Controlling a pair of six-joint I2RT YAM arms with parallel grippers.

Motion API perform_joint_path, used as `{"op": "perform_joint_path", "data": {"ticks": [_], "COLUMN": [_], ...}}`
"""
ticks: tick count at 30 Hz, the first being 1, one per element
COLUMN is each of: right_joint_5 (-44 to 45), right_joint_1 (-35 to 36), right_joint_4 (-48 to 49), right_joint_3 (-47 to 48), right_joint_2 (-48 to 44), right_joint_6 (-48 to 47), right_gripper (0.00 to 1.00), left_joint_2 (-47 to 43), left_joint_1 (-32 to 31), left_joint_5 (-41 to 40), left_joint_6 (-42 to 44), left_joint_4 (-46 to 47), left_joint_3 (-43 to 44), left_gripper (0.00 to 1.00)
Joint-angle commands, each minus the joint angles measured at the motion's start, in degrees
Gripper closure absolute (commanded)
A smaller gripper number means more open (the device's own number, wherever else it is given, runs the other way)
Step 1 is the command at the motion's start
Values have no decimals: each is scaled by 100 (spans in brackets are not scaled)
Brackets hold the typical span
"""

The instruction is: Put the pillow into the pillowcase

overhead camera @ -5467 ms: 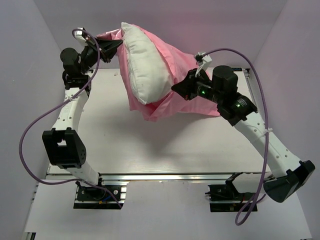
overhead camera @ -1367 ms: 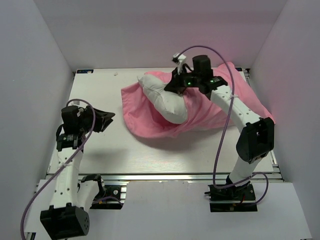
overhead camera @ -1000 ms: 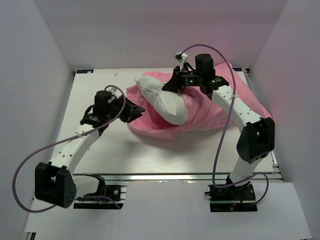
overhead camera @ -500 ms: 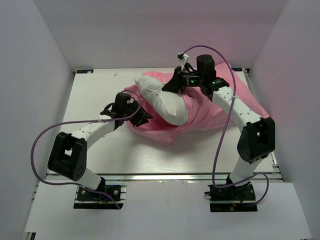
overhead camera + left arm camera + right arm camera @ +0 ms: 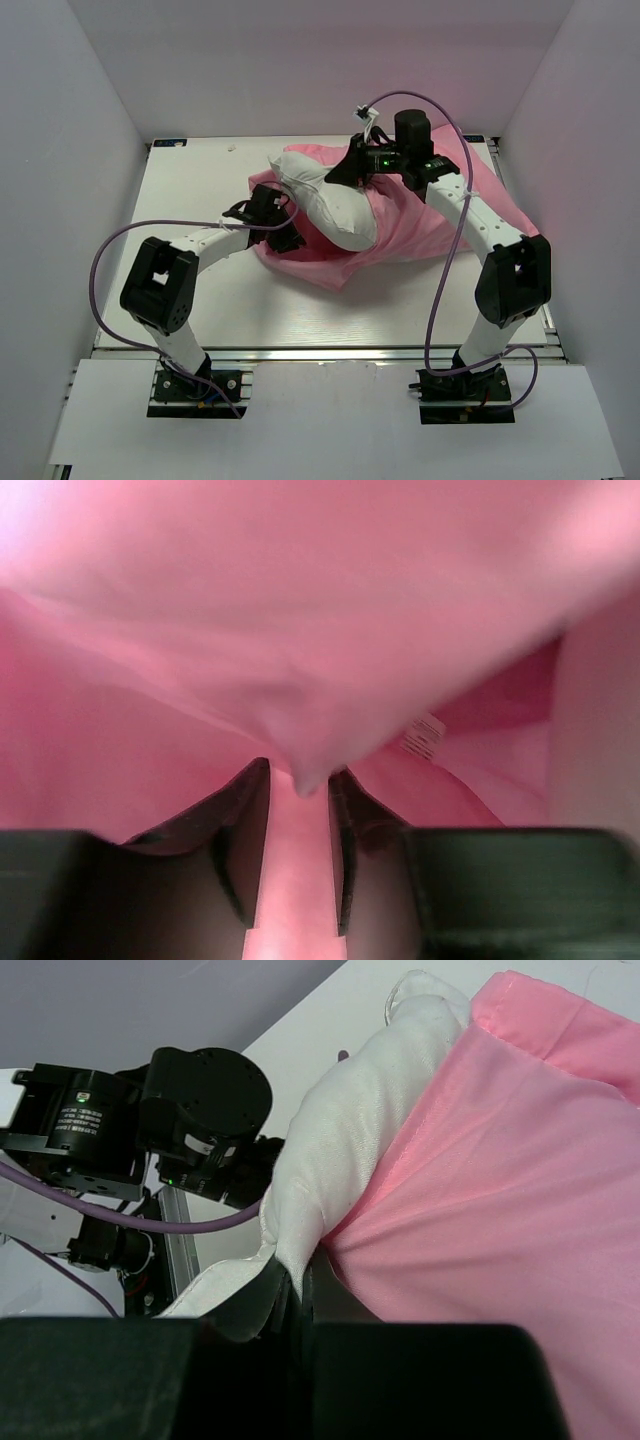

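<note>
The white pillow (image 5: 330, 205) lies tilted on the pink pillowcase (image 5: 430, 215), which is spread across the back right of the table. My right gripper (image 5: 347, 172) is shut on the pillow's back edge; in the right wrist view white fabric (image 5: 350, 1130) is pinched at the gripper (image 5: 300, 1275), with pink cloth (image 5: 500, 1160) beside it. My left gripper (image 5: 289, 231) is pressed against the pillowcase's left edge, to the left of the pillow's near end. In the left wrist view, pink fabric (image 5: 300, 600) fills the frame. The left gripper (image 5: 298, 772) has its jaws a narrow gap apart, with a pink fold hanging at the tips.
The white table (image 5: 200, 300) is walled on the left, back and right. A metal rail (image 5: 330, 352) runs along its near edge. Purple cables loop from both arms. The left arm's black joints (image 5: 200, 1090) show close beside the pillow in the right wrist view.
The bundle came down from the air onto the table. Over the last second my left arm swung in from the left and reached the pillowcase's edge. The right gripper barely moved.
</note>
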Motion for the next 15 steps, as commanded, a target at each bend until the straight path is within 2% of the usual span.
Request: {"op": "perform_joint_path", "data": {"ticks": [1, 6, 11, 12, 15], "right_joint_5": [-339, -330, -312, -234, 64], "right_joint_1": [-49, -67, -93, -93, -93], "right_joint_4": [517, 684, 675, 614, 334], "right_joint_3": [77, 16, -28, -37, -64], "right_joint_2": [-456, -474, -500, -500, -500], "right_joint_6": [180, 215, 163, 119, -215], "right_gripper": [100, 100, 100, 100, 100], "left_joint_2": [24, 59, -28, -81, -467], "left_joint_1": [-17, -26, -35, -26, -26], "left_joint_5": [-264, -378, -422, -449, -545], "left_joint_6": [217, 287, 279, 279, 279], "left_joint_4": [-105, -114, -17, -17, -8], "left_joint_3": [214, 214, 152, 143, 126], "left_gripper": [66, 76, 93, 100, 100]}}
